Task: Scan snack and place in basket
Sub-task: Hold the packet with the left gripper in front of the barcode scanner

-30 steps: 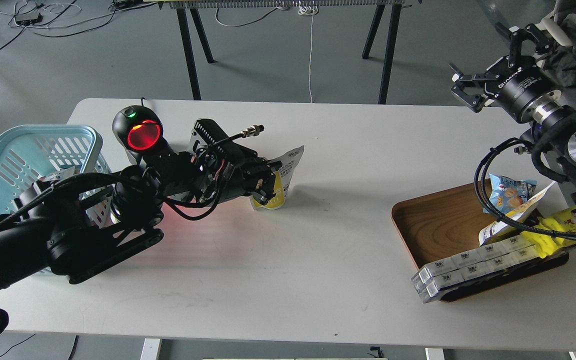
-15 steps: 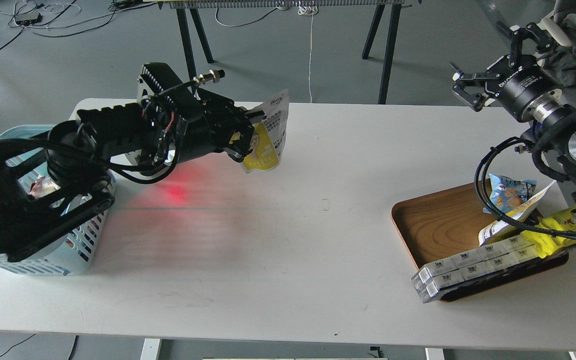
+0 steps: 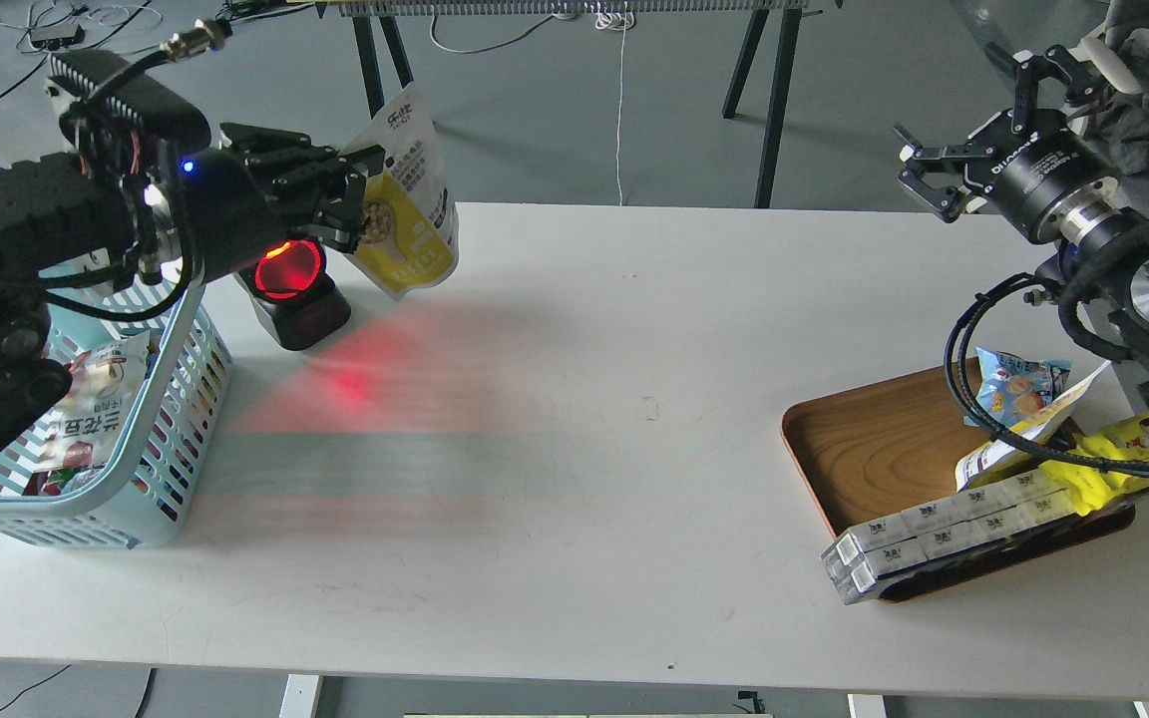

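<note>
The left gripper (image 3: 355,194) pinches the snack (image 3: 405,199) by its left edge, holding the pouch tilted in the air above the far left part of the table (image 3: 574,479). Just below the gripper stands the scanner (image 3: 293,289), its round window glowing red and casting a red patch on the tabletop. Left of the scanner sits the basket (image 3: 161,419), with other packets inside; the snack hangs to the right of the basket, not over it. The right gripper (image 3: 919,175) is raised with fingers spread, empty, well beyond the wooden tray (image 3: 864,439) of packets and boxes.
</note>
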Available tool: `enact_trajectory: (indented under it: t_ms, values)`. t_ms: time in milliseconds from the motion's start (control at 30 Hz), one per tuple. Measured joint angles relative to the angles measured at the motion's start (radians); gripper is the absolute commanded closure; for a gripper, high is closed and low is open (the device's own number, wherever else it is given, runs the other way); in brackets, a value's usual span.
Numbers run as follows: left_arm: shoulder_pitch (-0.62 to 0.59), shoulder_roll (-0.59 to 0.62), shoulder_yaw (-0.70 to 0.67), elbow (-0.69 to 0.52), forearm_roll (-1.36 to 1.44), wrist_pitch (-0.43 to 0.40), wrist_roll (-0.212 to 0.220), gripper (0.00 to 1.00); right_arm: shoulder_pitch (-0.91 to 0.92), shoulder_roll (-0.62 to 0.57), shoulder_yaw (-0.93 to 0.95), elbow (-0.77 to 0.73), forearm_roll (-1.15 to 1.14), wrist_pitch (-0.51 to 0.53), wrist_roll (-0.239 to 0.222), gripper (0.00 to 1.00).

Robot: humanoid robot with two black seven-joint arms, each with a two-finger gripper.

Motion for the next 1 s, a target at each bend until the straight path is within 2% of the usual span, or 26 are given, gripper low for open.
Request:
enact_trajectory:
  t_ms: [134,367,1002]
  values:
    - [0.071,0.021,0.009,-0.011,-0.001,0.048,-0.001,1.00,0.004,-0.001,0.001,0.000,0.000,0.000,0.000,0.01]
    - [0.145,0.023,0.014,-0.038,0.002,0.082,0.002,1.00,0.004,-0.001,0.000,-0.001,0.000,-0.005,0.000,0.01]
    - [0.151,0.019,0.017,-0.048,0.072,0.110,0.002,1.00,0.002,-0.002,-0.005,0.002,-0.002,-0.008,0.000,0.01]
